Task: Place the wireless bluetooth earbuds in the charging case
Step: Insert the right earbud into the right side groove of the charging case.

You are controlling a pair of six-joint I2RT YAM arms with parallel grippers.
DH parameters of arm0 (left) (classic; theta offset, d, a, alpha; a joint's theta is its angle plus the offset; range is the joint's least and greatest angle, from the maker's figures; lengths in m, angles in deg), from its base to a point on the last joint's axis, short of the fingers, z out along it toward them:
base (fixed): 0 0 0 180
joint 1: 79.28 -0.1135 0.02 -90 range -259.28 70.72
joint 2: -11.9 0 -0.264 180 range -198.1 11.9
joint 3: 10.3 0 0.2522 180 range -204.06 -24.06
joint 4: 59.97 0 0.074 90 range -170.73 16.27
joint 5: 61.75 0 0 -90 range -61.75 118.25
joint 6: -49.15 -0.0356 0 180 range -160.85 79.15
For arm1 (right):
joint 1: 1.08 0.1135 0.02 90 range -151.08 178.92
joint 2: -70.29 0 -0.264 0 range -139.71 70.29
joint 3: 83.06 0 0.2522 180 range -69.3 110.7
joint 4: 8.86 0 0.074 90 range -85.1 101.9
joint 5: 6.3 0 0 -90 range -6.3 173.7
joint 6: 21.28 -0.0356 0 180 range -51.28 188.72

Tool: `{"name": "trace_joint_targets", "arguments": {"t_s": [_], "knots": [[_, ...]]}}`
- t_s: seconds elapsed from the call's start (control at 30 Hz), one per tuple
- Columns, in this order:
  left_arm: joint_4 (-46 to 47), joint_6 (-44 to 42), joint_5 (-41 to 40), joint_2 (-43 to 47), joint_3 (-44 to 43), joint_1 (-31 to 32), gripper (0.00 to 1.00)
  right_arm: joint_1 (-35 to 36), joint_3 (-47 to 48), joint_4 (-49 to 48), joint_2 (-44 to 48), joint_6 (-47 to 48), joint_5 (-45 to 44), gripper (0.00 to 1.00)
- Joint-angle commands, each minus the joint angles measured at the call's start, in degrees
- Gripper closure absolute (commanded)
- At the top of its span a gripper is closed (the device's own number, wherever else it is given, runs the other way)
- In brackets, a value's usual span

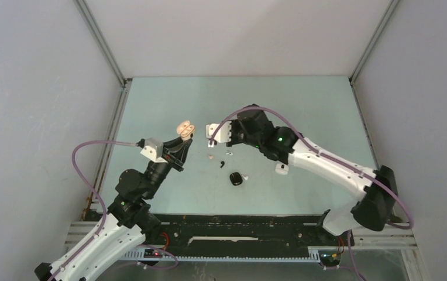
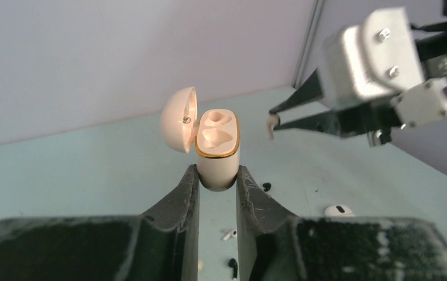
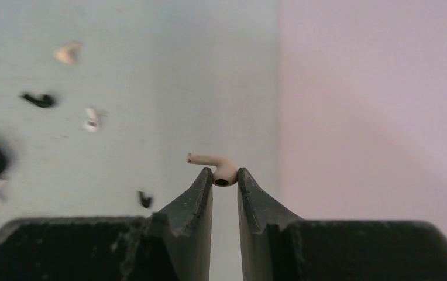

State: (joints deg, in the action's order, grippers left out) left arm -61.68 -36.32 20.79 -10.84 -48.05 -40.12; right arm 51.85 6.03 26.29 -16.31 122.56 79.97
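The left gripper is clamped on the open charging case, held above the table's middle, and just to its right a beige earbud is pinched by its head in the right gripper, so it could be twisted loose by a misaligned push.

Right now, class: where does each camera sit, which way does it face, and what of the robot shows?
Top external: above and behind the bases, looking down on the table; both arms show.
Left wrist: looks along the left gripper at the open beige case it clamps; own fingers show.
Right wrist: looks past the right gripper, pinching a beige earbud, toward the table; own fingers show.
Shared: left wrist also sees that earbud.
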Motion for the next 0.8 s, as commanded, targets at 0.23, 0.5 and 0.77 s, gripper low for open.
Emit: {"name": "trace_joint_targets", "arguments": {"t_s": [0.23,0.5,0.77], "knots": [[11.5,-1.9,6.5,-3.7,-0.7,0.9,1.00,9.0,-1.1,-15.1,17.2,18.0,-16.2,1.00],[13.6,-17.0,4.9,-7.6,-4.2,4.7,1.00,21.8,-5.3,-33.0,14.3,37.4,-28.9,1.00],[18.9,-21.0,4.7,-3.8,0.6,5.1,1.00,26.5,-10.4,-53.9,11.9,46.5,-25.9,1.00]]}}
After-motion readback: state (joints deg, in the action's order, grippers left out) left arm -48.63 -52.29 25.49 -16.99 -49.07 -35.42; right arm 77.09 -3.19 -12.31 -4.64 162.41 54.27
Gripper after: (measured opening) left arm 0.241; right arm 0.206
